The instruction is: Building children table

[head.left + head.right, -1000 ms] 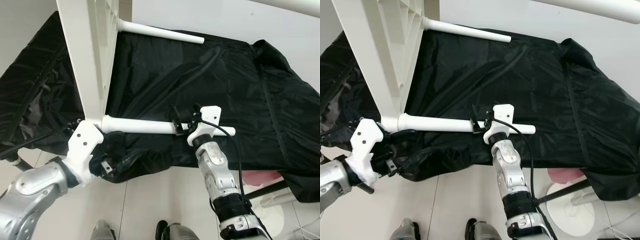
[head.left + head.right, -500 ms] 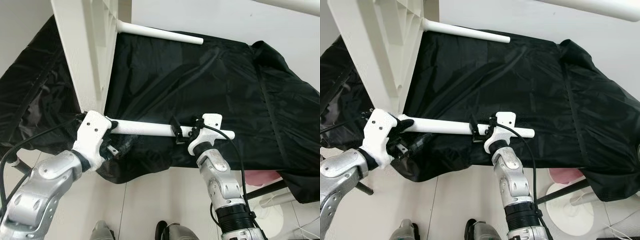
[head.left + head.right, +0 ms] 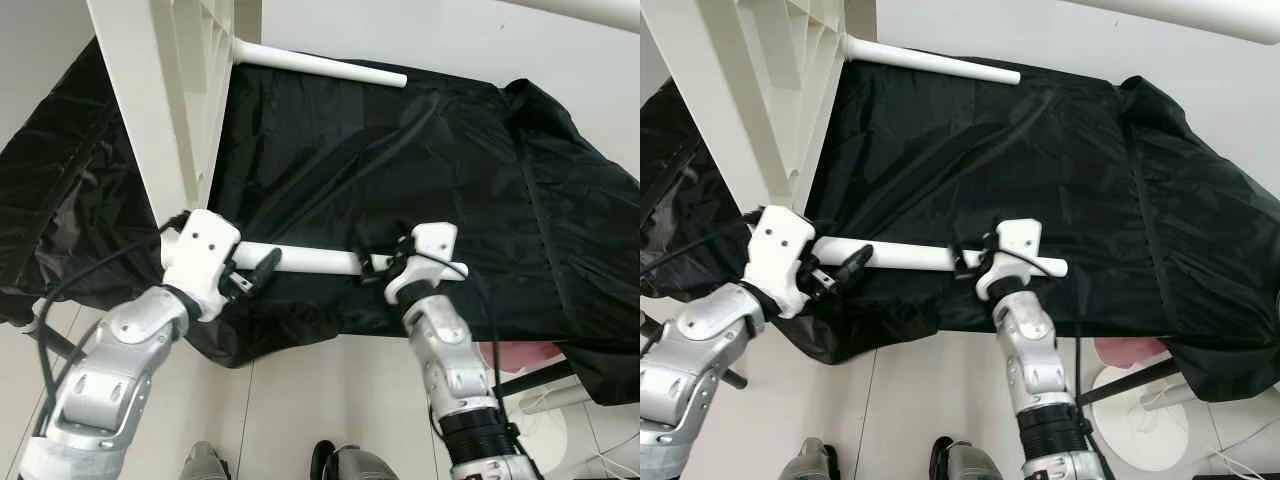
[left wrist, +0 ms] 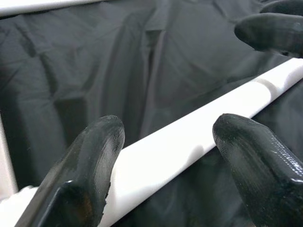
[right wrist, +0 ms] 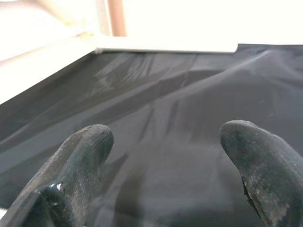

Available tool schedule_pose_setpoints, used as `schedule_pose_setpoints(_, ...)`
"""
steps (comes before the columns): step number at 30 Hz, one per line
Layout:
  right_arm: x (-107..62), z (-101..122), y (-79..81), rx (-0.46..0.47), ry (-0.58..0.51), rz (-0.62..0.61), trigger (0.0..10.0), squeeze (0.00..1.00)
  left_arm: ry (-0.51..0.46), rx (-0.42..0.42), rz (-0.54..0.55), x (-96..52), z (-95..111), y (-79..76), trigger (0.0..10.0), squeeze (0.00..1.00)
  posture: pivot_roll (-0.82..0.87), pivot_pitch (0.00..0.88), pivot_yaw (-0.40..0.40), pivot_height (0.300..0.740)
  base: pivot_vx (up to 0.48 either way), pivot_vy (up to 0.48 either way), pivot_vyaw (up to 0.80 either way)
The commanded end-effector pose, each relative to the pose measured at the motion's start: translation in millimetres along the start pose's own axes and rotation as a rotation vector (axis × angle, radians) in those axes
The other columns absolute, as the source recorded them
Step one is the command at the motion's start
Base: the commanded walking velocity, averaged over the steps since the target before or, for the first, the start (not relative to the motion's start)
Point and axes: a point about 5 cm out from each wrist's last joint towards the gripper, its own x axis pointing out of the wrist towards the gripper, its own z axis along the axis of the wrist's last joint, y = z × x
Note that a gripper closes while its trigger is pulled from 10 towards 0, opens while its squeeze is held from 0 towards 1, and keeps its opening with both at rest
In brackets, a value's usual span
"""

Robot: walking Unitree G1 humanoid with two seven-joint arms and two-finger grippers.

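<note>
White plastic leg seated in tabletop corner, long axis horizontal above black sheet. Left tool open, straddling leg near socket. Right tool at free end; grip cannot be told.

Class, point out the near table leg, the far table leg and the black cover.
Near leg (image 3: 310,261), left eye view, mid-shaft.
Far leg (image 3: 320,67), left eye view, mid-shaft.
Black cover (image 3: 1060,170), right eye view, flat middle.
</note>
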Motion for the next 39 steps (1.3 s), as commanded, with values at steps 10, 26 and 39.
schedule_pose_setpoints(10, 8.4, 4, 2.7, -0.063, -0.067, -0.022, 10.0, 0.0, -0.053, -0.055, 0.234, 20.6, -13, -6.7, 10.0, 0.0, 0.13, 0.145, -0.123, 0.74, 0.0, 0.0, 0.0)
schedule_pose_setpoints(26, 8.4, 1, 7.8, -0.069, -0.084, -0.024, 10.0, 0.0, -0.11, -0.089, 0.315, 33.6, -18, -2.1, 10.0, 0.0, 0.12, 0.154, -0.102, 0.74, 0.0, 0.0, 0.0)
schedule_pose_setpoints(39, 13.3, 7, 1.5, -0.102, -0.116, -0.029, 10.0, 0.0, -0.177, -0.061, 0.285, 36.2, -14, 0.1, 10.0, 0.0, 0.1, 0.132, -0.1, 0.74, 0.0, 0.0, 0.0)
